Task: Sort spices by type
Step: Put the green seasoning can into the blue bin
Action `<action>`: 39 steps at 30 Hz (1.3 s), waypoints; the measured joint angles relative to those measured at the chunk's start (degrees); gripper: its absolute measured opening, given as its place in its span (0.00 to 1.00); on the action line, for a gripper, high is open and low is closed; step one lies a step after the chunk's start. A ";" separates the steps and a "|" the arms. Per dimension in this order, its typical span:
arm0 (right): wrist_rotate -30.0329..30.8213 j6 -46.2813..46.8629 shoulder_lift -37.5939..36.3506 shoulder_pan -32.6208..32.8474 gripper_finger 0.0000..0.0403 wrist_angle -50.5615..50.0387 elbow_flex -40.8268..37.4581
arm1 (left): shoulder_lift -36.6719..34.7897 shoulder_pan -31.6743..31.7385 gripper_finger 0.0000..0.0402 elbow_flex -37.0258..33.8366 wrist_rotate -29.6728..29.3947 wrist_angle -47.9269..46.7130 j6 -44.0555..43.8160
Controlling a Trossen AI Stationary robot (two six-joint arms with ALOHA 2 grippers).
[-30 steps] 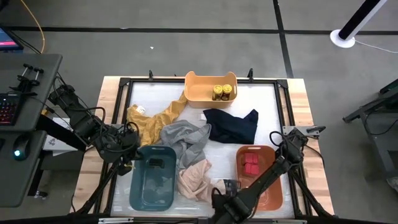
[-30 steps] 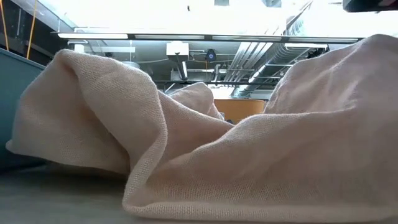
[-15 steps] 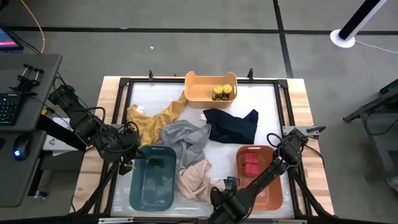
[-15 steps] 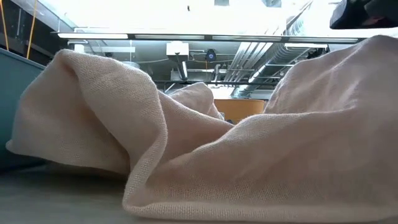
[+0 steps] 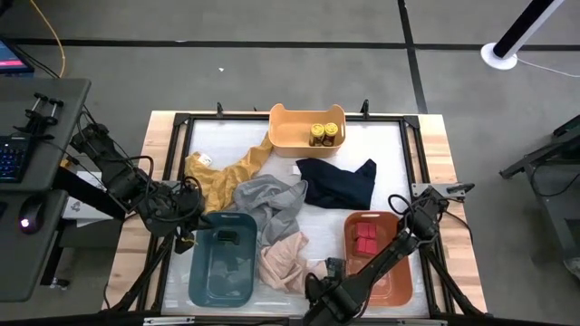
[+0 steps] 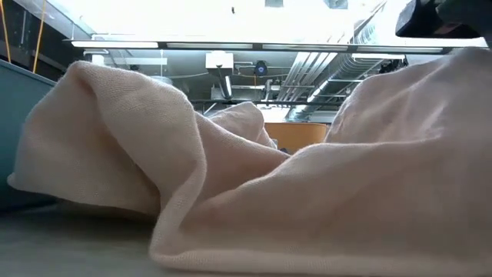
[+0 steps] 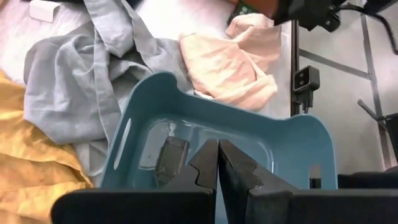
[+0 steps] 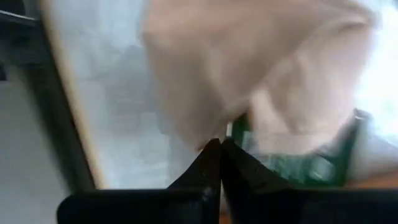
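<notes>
Yellow bin (image 5: 292,129): I see jars (image 5: 324,135).
Orange bin (image 5: 391,276): red tins (image 5: 366,238).
Teal bin (image 5: 201,282): dark tin (image 5: 227,237).
Right gripper (image 5: 333,269): fingers closed on pink cloth (image 5: 283,260).
Left gripper (image 5: 186,241): fingers together, empty, beside teal bin.

Both arms are dark, nearly black, built of rounded joint housings linked by slim straight tubes, with loops of black cable at the left arm (image 5: 118,181) and along the right arm (image 5: 399,249). The left gripper (image 7: 218,163) has two matte black fingers (image 7: 205,167) with stepped, angular inner faces, mounted on a broad flat black bar. The right gripper (image 8: 219,158) has the same dark tapering fingers and black bar.
</notes>
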 joint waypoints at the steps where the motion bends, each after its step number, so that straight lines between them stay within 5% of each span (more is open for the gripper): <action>1: -0.98 -0.91 0.45 0.02 0.00 1.55 0.04 | 0.00 0.00 0.00 0.00 -0.01 -0.02 0.00; 20: -1.89 -5.24 3.10 -0.39 0.00 3.65 3.59 | 0.00 0.04 0.00 0.00 -0.14 -0.02 0.01; 29: 2.53 -6.81 2.82 -0.35 0.00 -13.28 15.91 | 0.00 0.04 0.00 0.00 -0.19 -0.02 0.86; 39: 3.27 1.45 2.74 -2.29 0.00 -18.34 14.36 | 0.02 1.79 0.00 0.00 -1.50 3.81 4.96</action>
